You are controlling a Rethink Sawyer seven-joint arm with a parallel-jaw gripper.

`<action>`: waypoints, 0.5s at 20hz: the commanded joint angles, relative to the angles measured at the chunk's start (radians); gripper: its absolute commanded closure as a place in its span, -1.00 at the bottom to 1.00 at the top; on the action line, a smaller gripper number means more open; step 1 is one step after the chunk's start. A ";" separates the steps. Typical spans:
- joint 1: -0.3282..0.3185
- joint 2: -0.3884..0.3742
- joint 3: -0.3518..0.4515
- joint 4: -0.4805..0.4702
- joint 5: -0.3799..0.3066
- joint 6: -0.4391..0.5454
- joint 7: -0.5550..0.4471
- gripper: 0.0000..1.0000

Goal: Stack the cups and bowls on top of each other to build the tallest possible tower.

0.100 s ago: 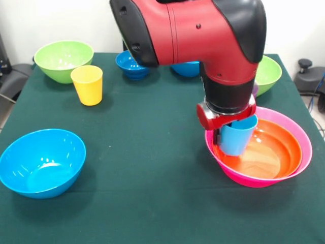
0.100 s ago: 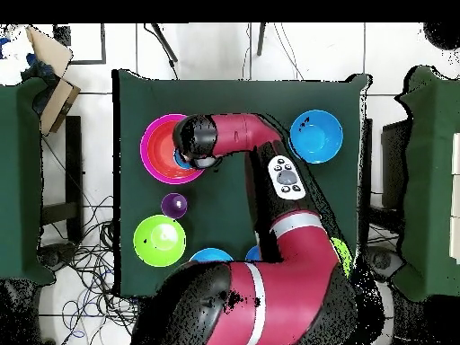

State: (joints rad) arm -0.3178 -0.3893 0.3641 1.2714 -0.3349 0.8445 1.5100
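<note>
Arm [image 1: 203, 35] reaching down from above, its wrist vertical over the near right of the table [image 1: 152, 203]. Gripper [image 1: 234, 133] is closed on the light blue cup [image 1: 237, 136], held upright and slightly tilted inside the orange bowl [image 1: 274, 152], which nests in the pink bowl [image 1: 299, 133]. The cup is smooth and narrow. Yellow cup [image 1: 87, 84] stands far left beside a green bowl [image 1: 62, 60].

Lab — floor cables [image 2: 85, 269], cloth-covered table [image 1: 152, 168]
</note>
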 commanded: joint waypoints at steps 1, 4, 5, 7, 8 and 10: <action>-0.036 -0.113 0.017 0.085 0.026 0.151 -0.047 1.00; -0.043 -0.139 0.023 0.102 0.027 0.165 -0.058 1.00; -0.045 -0.144 0.028 0.108 0.028 0.168 -0.063 1.00; -0.056 -0.159 0.035 0.142 0.031 0.151 -0.062 1.00; -0.056 -0.161 0.037 0.147 0.030 0.149 -0.060 1.00; -0.055 -0.154 0.045 0.152 0.029 0.128 -0.053 1.00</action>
State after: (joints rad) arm -0.3644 -0.5187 0.3641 1.3309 -0.3145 0.9101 1.5100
